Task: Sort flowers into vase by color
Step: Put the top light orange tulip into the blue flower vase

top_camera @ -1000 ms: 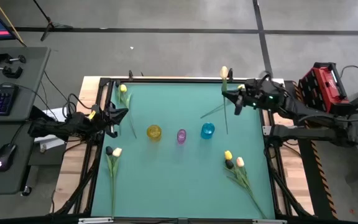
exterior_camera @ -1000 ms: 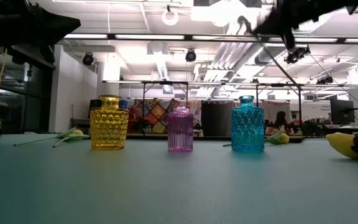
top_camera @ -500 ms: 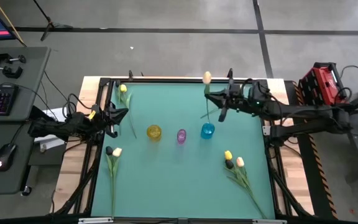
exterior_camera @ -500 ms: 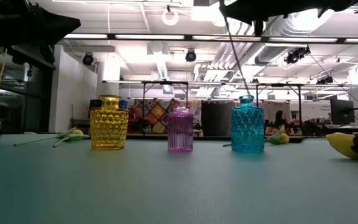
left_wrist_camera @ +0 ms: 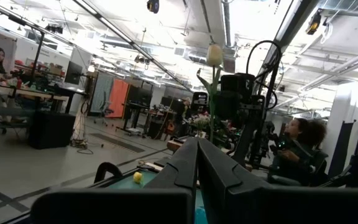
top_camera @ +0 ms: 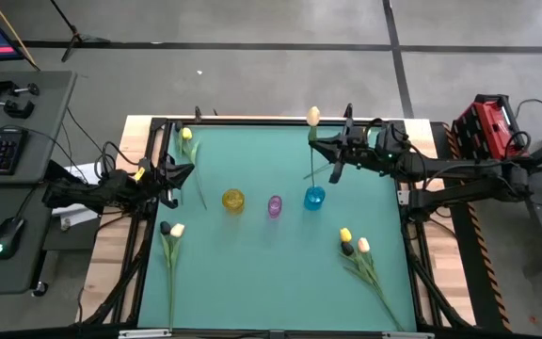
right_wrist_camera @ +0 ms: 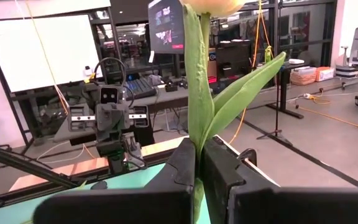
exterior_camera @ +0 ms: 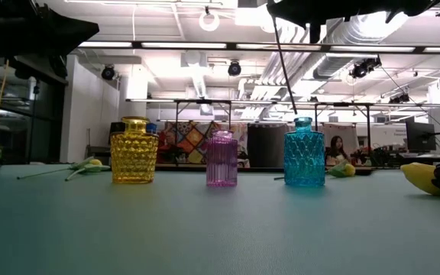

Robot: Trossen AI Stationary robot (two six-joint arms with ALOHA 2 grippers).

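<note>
over the green table [top_camera: 252, 264] my right gripper [top_camera: 339, 151] hangs just behind the blue vase [top_camera: 314, 198], fingers clamped on a peach tulip [top_camera: 313, 116], its stem tip above the vase's neck; i judge i'm inserting it, next lowering straight. my left gripper [top_camera: 179, 172] waits far left of the vase, fingers together

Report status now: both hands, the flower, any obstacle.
Right hand shut on pale tulip, stem aimed at blue vase. Left hand shut, empty, waiting at table's left edge. Nothing in the way.
</note>
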